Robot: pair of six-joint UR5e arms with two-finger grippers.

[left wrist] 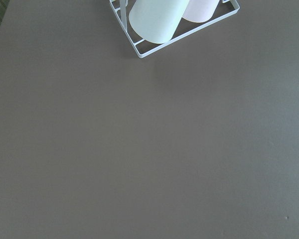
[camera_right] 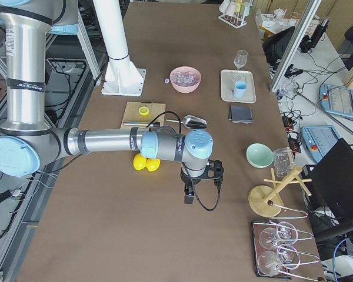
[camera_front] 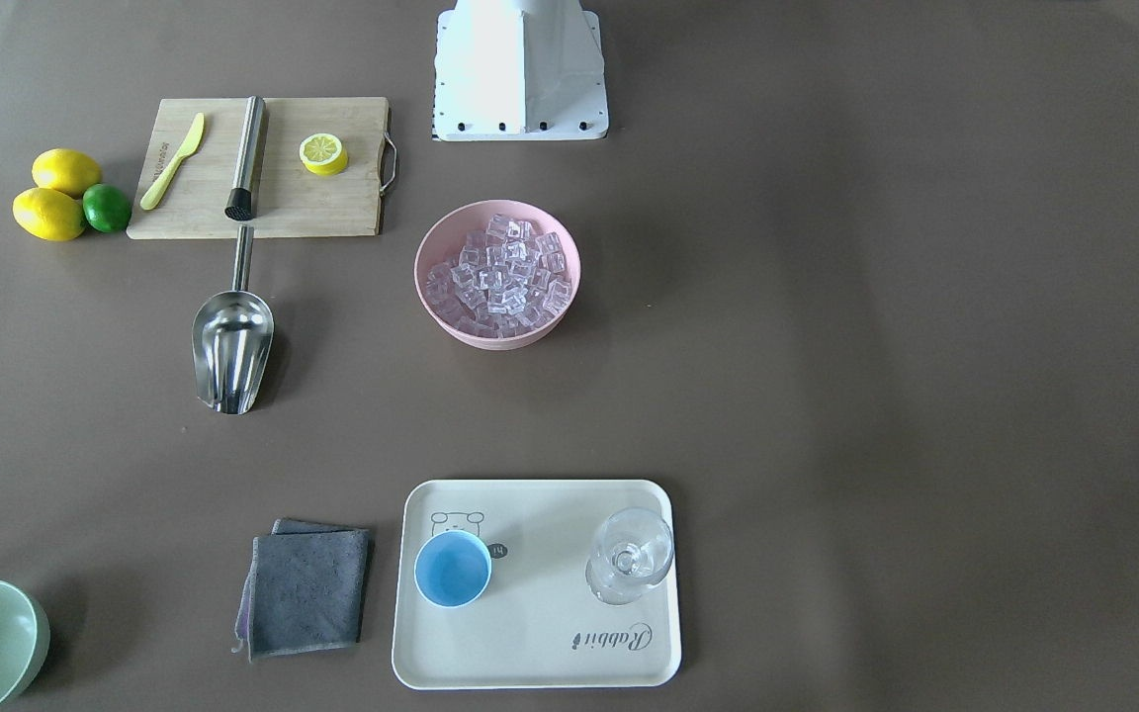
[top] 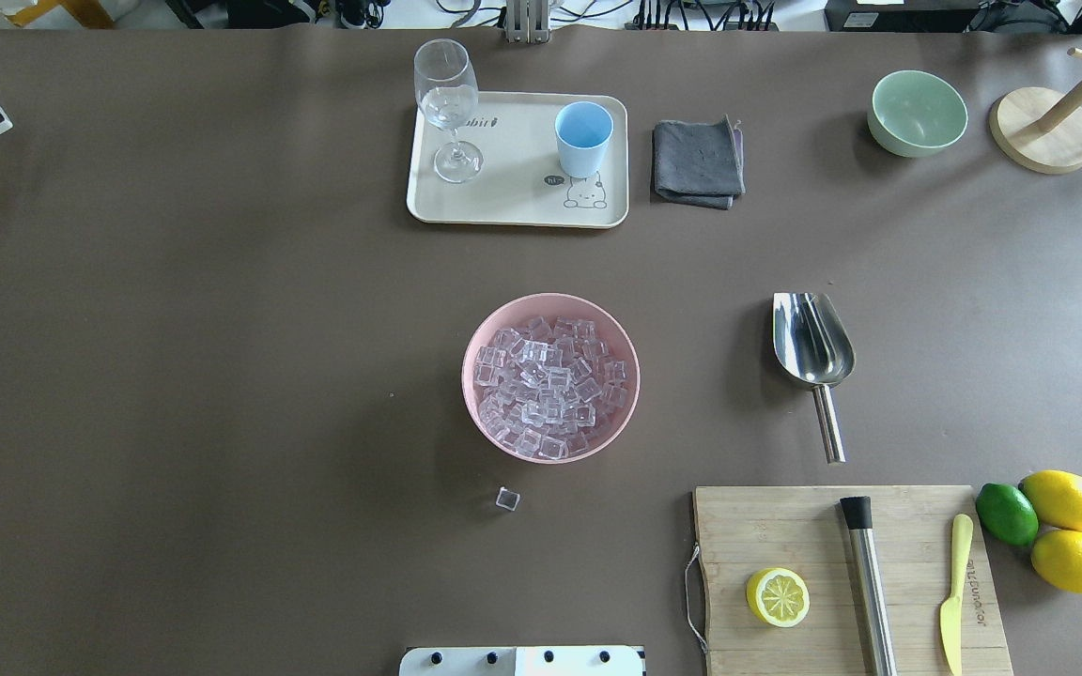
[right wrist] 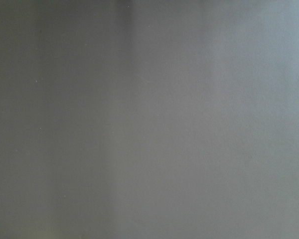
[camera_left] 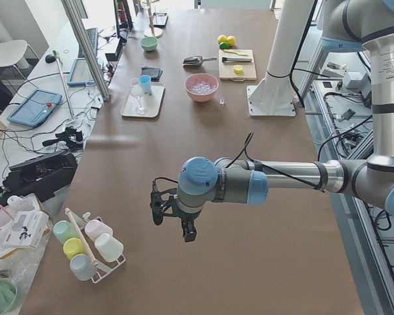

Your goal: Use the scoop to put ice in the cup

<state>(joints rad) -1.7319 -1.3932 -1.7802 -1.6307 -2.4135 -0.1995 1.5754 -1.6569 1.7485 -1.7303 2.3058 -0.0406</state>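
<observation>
- At mid-table, the ice (top: 548, 385) was found heaped in a pink bowl (top: 550, 299). One loose cube (top: 507, 499) was noted on the tabletop near the bowl, on the robot's side.
- The cup (top: 583, 139) was recorded upright on a cream tray (top: 513, 202) at the far edge, with a clear stemmed glass (top: 448, 99) on the same tray.
- The scoop (top: 813, 347) was logged lying on the table to the bowl's right, well apart from it, with its handle pointed toward a wooden cutting board (top: 785, 526).
- A halved lemon (top: 777, 597), a steel cylinder (top: 868, 582) and a yellow knife (top: 954, 591) were listed on the board.
- Two lemons (top: 1064, 499) and a lime (top: 1007, 514) were listed just beside the board.
- A folded grey cloth (top: 699, 161) was entered beside the tray, and a pale-green bowl (top: 917, 113) further right.
- The left gripper (camera_left: 173, 226) was seen only from the side, above bare table near a white cup rack (camera_left: 92, 252). Whether its fingers were spread or pressed together could not be told.
- The right gripper (camera_right: 201, 183) was likewise seen only from the side, above bare table. Its finger state could not be told.
</observation>
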